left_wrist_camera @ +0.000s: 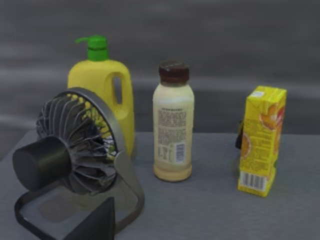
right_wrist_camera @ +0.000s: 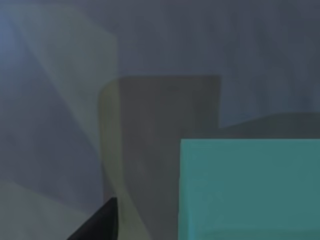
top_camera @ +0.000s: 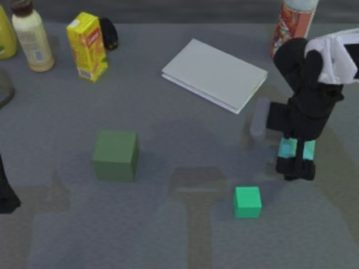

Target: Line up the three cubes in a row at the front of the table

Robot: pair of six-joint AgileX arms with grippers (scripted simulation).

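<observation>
My right gripper (top_camera: 295, 171) hangs over the right side of the table (top_camera: 168, 235), open around the light cyan cube (top_camera: 288, 149), which shows between its black fingers. In the right wrist view this cube (right_wrist_camera: 250, 190) fills the near corner, the shadow on the table runs right up to it, and one dark fingertip (right_wrist_camera: 100, 225) shows. The small bright green cube (top_camera: 247, 202) rests in front and to the left of that gripper. Left of centre lies the large olive cube (top_camera: 115, 155). My left gripper (top_camera: 5, 196) is parked at the left edge.
A pale grey book (top_camera: 214, 74) lies at the back centre, a yellow juice carton (top_camera: 87, 46) and a cream bottle (top_camera: 32, 36) at the back left, a red-labelled can (top_camera: 293, 22) at the back right. A small fan (left_wrist_camera: 75, 150) and yellow jug (left_wrist_camera: 102, 100) stand at the far left.
</observation>
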